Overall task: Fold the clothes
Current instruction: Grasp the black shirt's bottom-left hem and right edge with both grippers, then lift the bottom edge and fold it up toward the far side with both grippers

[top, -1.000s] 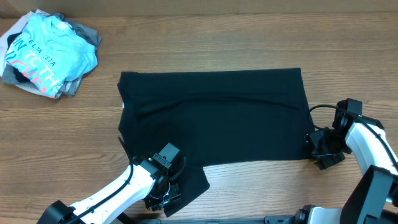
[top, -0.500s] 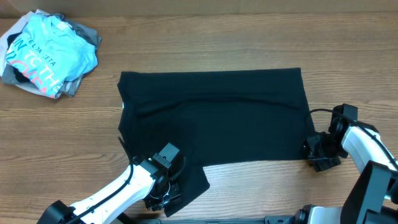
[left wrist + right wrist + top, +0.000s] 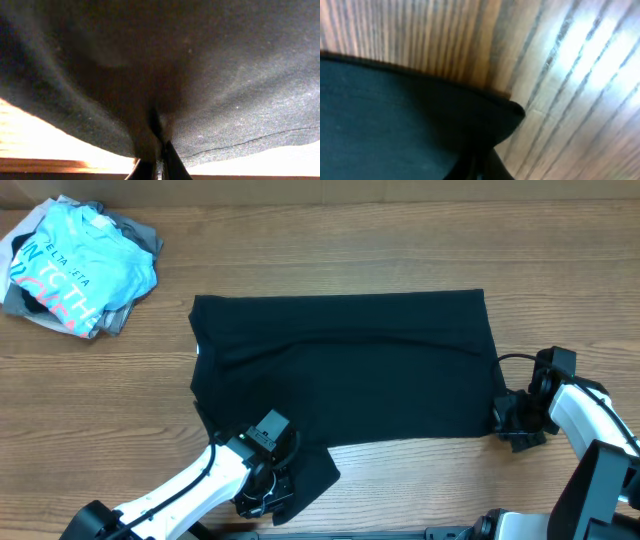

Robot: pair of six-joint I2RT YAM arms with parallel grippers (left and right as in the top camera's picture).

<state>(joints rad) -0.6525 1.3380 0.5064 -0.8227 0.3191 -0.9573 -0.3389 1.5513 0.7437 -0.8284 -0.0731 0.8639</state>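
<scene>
While lying flat on the wooden table [image 3: 400,240], looks a soft, light, floppy plain black cotton T-shirt [image 3: 340,370], probably best taken by edges: near sleeve pinched in closed fingers of left gripper [image 3: 272,498], near hem corner likewise in right gripper [image 3: 505,421].

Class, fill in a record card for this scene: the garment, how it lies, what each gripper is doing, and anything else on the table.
garment: black T-shirt
lie: folded in half lengthwise and flat on the table, one flap sticking out at the near left
left gripper: shut on that near-left flap
right gripper: shut on the near-right corner
other items: light blue tee on grey garments, far left corner
</scene>
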